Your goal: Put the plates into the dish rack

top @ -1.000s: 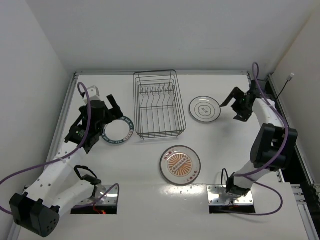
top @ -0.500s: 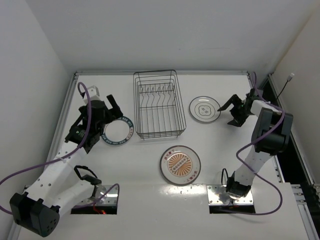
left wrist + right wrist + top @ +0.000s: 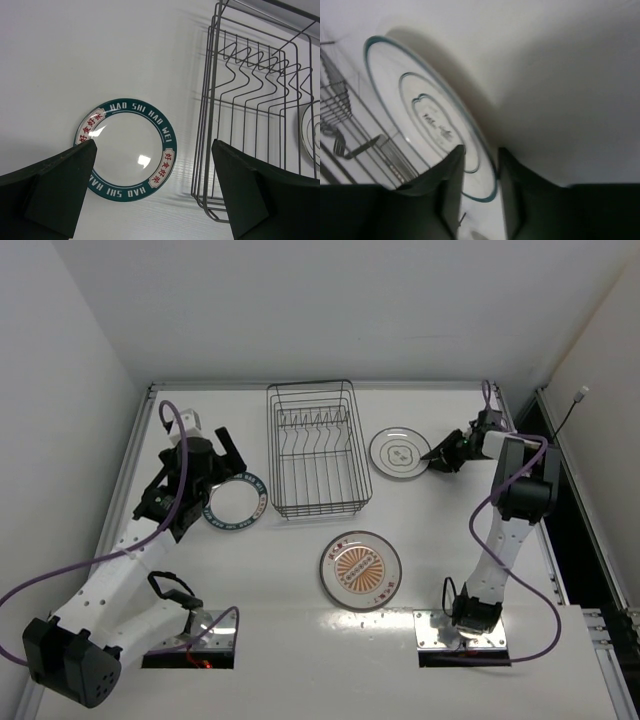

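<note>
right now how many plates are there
3: teal-rimmed plate left of the dish rack, thin-ringed plate right of it, between the jaws of the right gripper, orange sunburst plate nearer the arms.

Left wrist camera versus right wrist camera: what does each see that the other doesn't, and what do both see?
Only the left wrist view shows the teal-rimmed plate, lying on the table beside the dish rack. Only the right wrist view shows the right end effector, its fingers either side of the rim of the plain plate. Both show the dish rack and the plain plate, though the left wrist view catches just a sliver of it.
</note>
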